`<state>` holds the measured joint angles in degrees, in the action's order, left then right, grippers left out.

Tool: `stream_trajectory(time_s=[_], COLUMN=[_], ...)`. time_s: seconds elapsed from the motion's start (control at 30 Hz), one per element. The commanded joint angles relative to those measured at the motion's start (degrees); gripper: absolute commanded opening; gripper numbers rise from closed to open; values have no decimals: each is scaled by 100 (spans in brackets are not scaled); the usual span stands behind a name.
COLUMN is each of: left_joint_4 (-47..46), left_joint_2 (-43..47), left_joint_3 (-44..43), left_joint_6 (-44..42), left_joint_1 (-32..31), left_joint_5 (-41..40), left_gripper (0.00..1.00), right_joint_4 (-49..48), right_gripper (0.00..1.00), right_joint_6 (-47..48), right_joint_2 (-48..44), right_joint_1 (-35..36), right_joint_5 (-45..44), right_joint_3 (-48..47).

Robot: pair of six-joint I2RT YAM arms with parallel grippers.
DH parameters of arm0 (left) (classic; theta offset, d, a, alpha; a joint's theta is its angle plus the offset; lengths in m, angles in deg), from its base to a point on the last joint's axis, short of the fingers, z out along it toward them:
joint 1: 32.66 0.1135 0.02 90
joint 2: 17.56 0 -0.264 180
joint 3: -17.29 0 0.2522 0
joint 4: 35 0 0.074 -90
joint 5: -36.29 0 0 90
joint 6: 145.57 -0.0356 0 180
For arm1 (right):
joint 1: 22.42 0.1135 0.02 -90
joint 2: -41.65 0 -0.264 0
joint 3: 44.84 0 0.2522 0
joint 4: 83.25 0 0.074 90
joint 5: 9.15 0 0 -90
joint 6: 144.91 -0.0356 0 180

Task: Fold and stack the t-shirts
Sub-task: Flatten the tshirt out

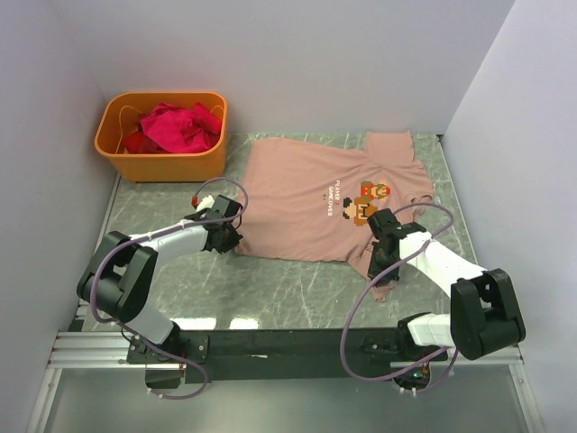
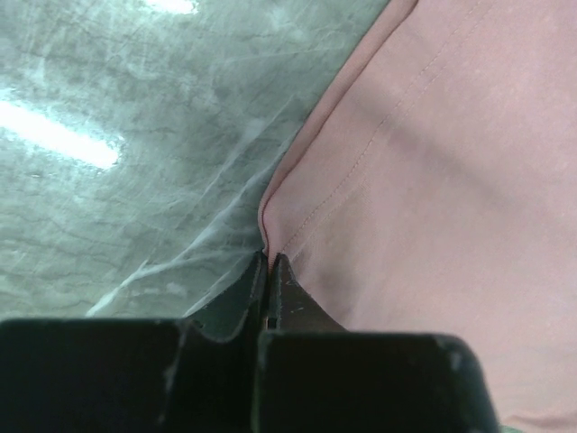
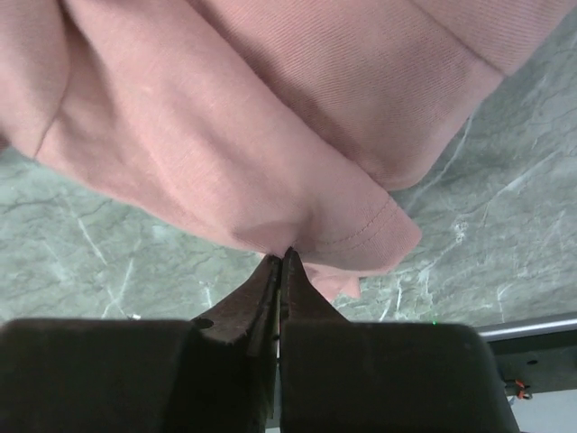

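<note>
The left gripper (image 1: 225, 237) and right gripper (image 1: 378, 267) each pinch the lower edge of the dusty-pink printed cloth t-shirt (image 1: 297, 194) at centre frame, seemingly starting the first fold, which calls for a level, joint lift.

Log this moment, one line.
left end effector: shut on pink t-shirt | right end effector: shut on pink t-shirt | red t-shirts: in orange tub

Probably a lab: white partitions (image 1: 297, 54) enclose the marbled table (image 1: 270, 289).
</note>
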<state>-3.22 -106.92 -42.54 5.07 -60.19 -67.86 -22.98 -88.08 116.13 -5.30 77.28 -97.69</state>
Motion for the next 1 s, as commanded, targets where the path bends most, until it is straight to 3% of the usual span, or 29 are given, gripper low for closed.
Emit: stream_trajectory(time_s=[0.0,0.13,0.27,0.53,0.57,0.63,0.67,0.77,0.87,0.97], left_joint_4=[149,289,325,650,659,703,720,747,712,641], left_joint_2=[226,279,498,701,710,727,736,736,692,587], left_joint_3=[106,54,45,10,18,18,27,45,54,45], left_joint_6=[-175,-193,-202,-237,-246,-255,-272,-263,-255,-272], left_joint_1=[2,2,28,222,239,265,274,283,301,327], left_joint_5=[35,9,-26,-167,-175,-193,-211,-325,-343,-299], left_gripper=[1,1,1,1,1,1,1,1,1,1], right_joint_4=[43,192,526,-448,-510,-572,-546,-423,-81,105], right_gripper=[0,0,0,4,9,30,48,67,74,80], right_joint_6=[152,267,249,-269,-287,-261,-252,-356,-462,-577], right_joint_2=[-275,-565,-558,681,804,1086,1121,877,560,43], right_joint_1=[45,203,844,2189,2373,2506,2585,2612,2568,2060], right_joint_5=[67,585,997,1772,1772,1825,1825,1694,1281,1219], right_joint_3=[-107,-300,-783,-1127,-1231,-1355,-1443,-1374,-1294,-997])
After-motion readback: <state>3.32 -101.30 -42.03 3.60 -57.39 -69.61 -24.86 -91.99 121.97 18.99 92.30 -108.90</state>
